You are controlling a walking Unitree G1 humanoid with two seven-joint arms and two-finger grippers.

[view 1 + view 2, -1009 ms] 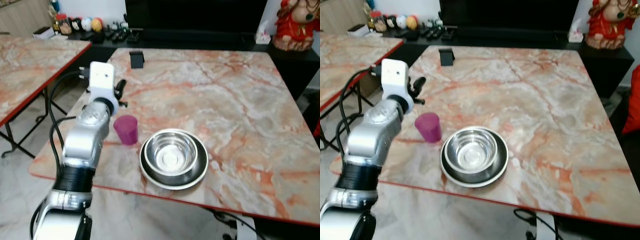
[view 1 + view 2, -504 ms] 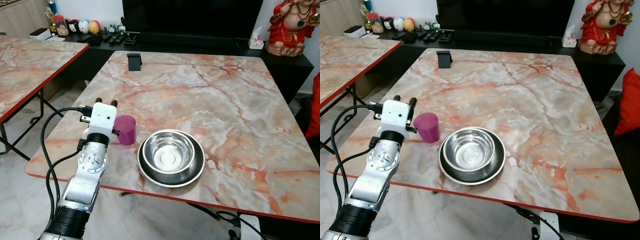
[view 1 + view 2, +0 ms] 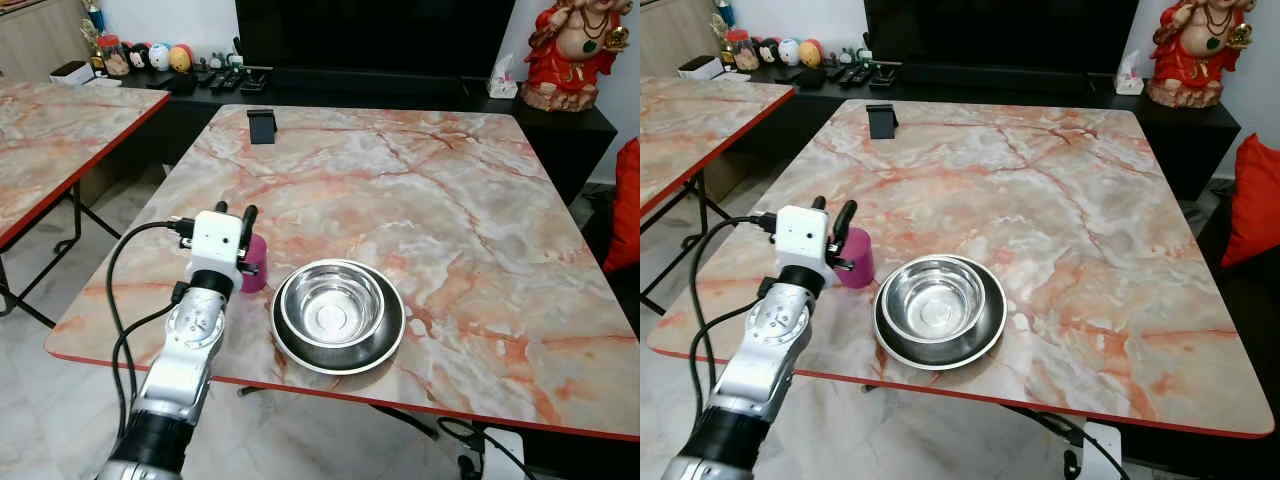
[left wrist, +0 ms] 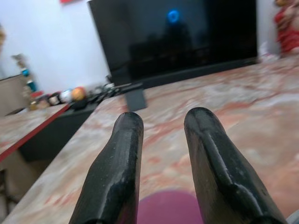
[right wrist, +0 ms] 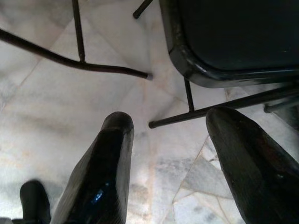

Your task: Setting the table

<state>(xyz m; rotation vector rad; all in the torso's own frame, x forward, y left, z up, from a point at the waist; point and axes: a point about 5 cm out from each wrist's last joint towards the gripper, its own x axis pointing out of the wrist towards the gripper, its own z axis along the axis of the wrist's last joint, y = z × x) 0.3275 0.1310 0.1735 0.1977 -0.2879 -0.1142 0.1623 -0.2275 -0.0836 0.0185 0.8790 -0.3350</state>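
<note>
Left eye view: one magenta cup (image 3: 254, 266) stands on the marble table (image 3: 450, 200), just beside one steel bowl (image 3: 335, 307) nested in one steel plate (image 3: 385, 347). The left gripper (image 3: 235, 214) hovers beside the cup, fingers slightly apart, nothing between them. The right gripper (image 5: 168, 158) hangs over the floor tiles (image 5: 56, 107), fingers apart.

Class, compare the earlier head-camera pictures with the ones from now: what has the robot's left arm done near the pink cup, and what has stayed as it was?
The left gripper has come down a little and now sits beside the pink cup, fingers open, nothing held. Cup, steel bowl and plate stayed put.
</note>
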